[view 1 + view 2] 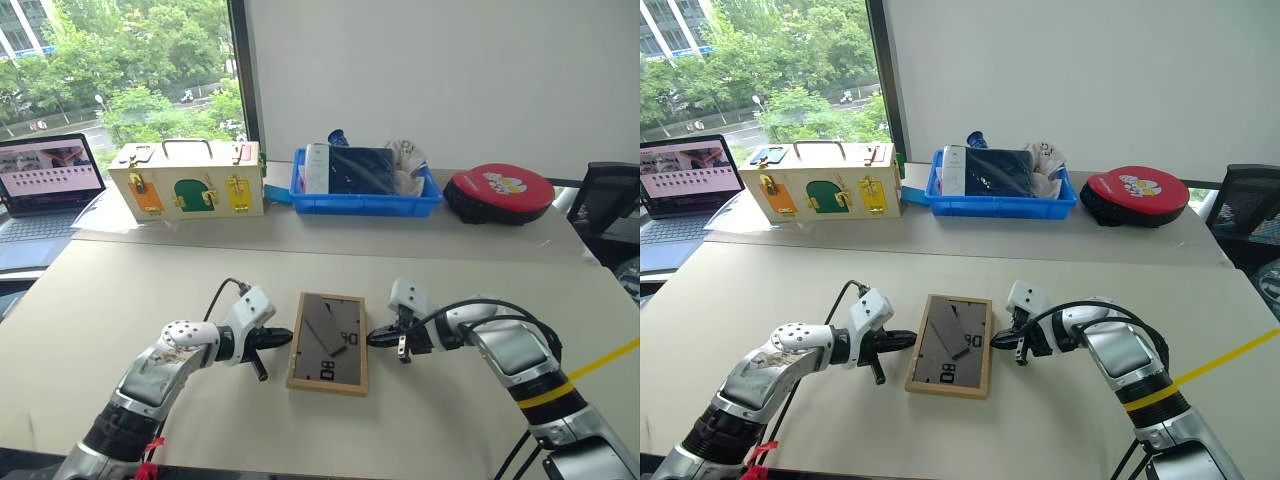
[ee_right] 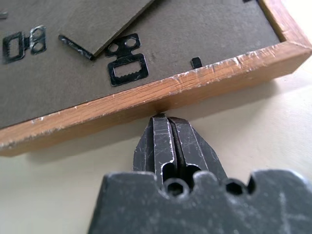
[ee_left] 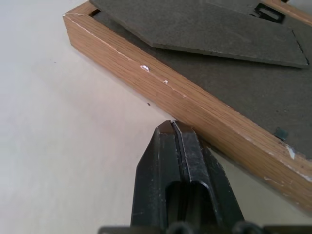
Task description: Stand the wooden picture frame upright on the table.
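Head views: wooden picture frame (image 1: 328, 342) lies flat, back side up, on the table (image 1: 120, 290) between both grippers. Left gripper (image 1: 283, 337) pressed together, tip at the frame's left edge; right gripper (image 1: 374, 338) pressed together, tip at its right edge. Left wrist view: closed fingers (image 3: 181, 161) meet the wood rim, fold-out stand (image 3: 204, 29) beyond. Right wrist view: closed fingers (image 2: 168, 141) touch the rim; metal hanger clips (image 2: 127, 63) just past it.

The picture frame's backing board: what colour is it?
Dark grey backing board, edged by light wood; the right wrist view shows it best.
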